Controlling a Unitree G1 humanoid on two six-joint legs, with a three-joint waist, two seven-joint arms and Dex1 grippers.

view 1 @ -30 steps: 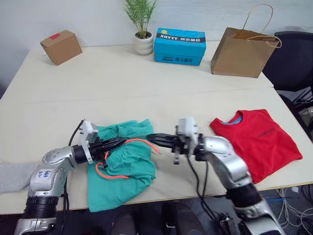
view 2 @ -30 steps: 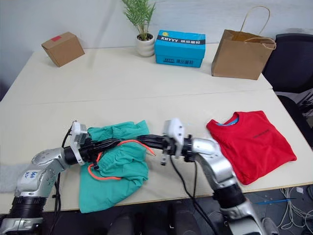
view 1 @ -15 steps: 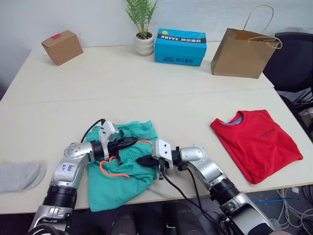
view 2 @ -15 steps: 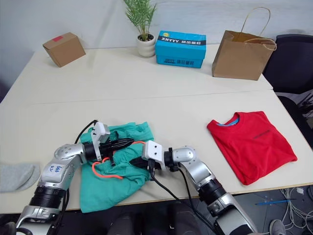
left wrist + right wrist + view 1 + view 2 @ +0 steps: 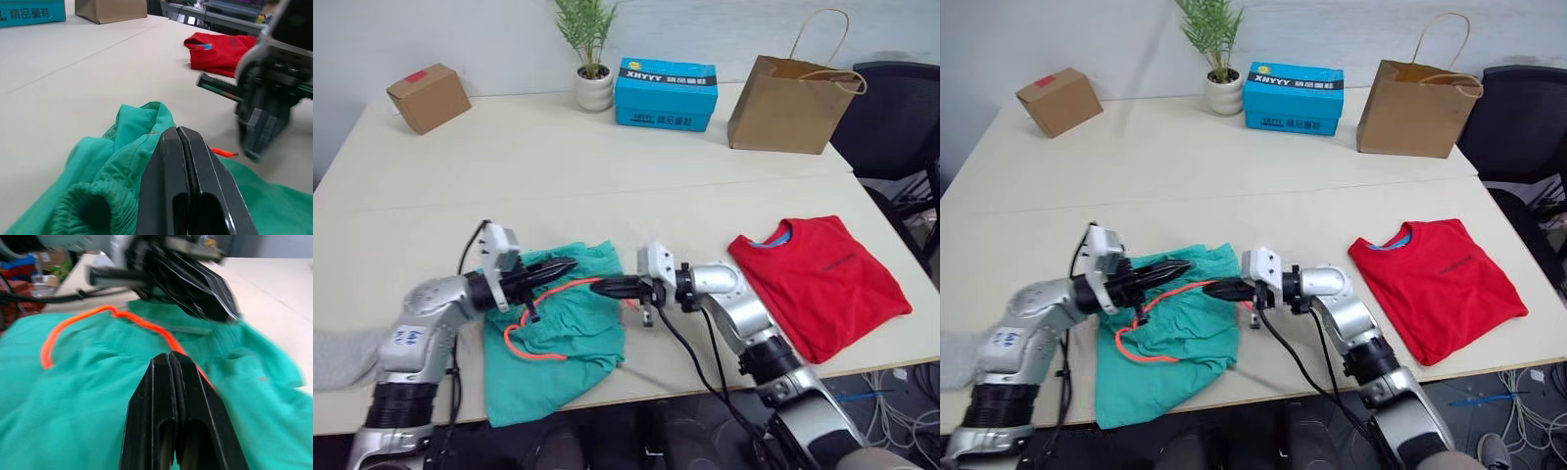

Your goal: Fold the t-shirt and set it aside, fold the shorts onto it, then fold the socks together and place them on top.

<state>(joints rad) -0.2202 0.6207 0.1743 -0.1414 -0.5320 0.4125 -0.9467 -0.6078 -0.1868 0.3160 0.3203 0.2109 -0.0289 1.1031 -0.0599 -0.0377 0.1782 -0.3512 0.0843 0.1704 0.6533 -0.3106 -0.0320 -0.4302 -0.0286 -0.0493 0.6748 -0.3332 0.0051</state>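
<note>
Teal cloth, the shorts, lies bunched at the near edge of the table, part of it hanging over that edge, with the orange drawstring looped loose across it. The red t-shirt sits folded well to the right, and a grey sock shows at the far left.

We see a risk in that cord: our grippers could catch it and drag the whole bundle rather than a clean corner, and the overhanging cloth may slide off the table if it is tugged toward us.

Our left gripper reaches in level from the left, fingers pressed together over the waistband end; whether cloth is pinched between them we cannot tell. Our right gripper points left, low over the shorts' right edge, fingers also together, with the cord running past its tip. The two tips nearly meet.
</note>
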